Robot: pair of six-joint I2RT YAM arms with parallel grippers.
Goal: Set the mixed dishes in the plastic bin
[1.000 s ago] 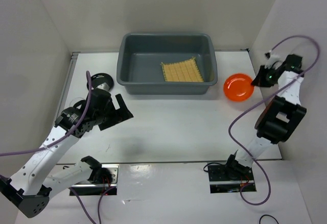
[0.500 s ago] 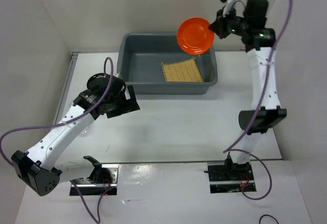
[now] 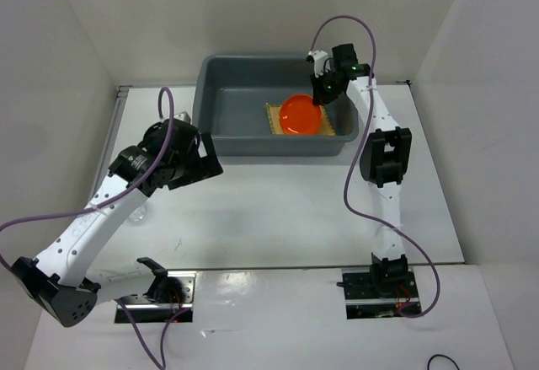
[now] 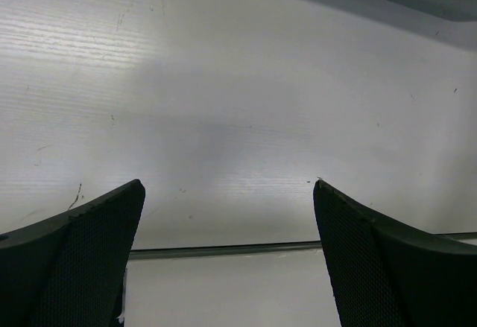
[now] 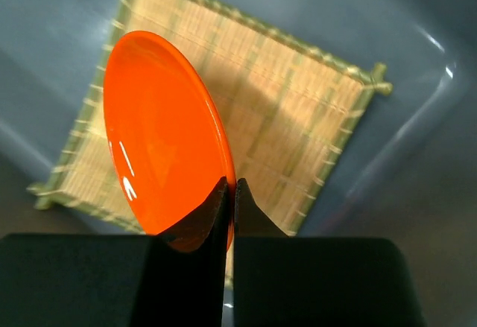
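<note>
The grey bin [image 3: 253,58] sits at the far side of the table [image 3: 295,201], open side up, placed where both arms can get over its rim. Flat on its floor, towards the right end, lies the woven mat [image 5: 313,133], already in. Just above the mat is the orange plate [image 3: 299,115]. It's tipped up on edge rather than level, and I'd say that's because it is pinched by its rim for lowering in. Whether it touches the mat, I can't tell.

The right arm stretches far forward, elbow raised over the table and wrist bent down over the bin's right end. The right gripper [image 5: 229,185] is clamped tight on the plate's edge.

The left arm runs diagonally towards the bin's near left corner and stops just short of the wall. The left gripper [image 4: 227,193] has its fingers spread wide over bare table, holding nothing.

I can only partly pick out the other dishes.
</note>
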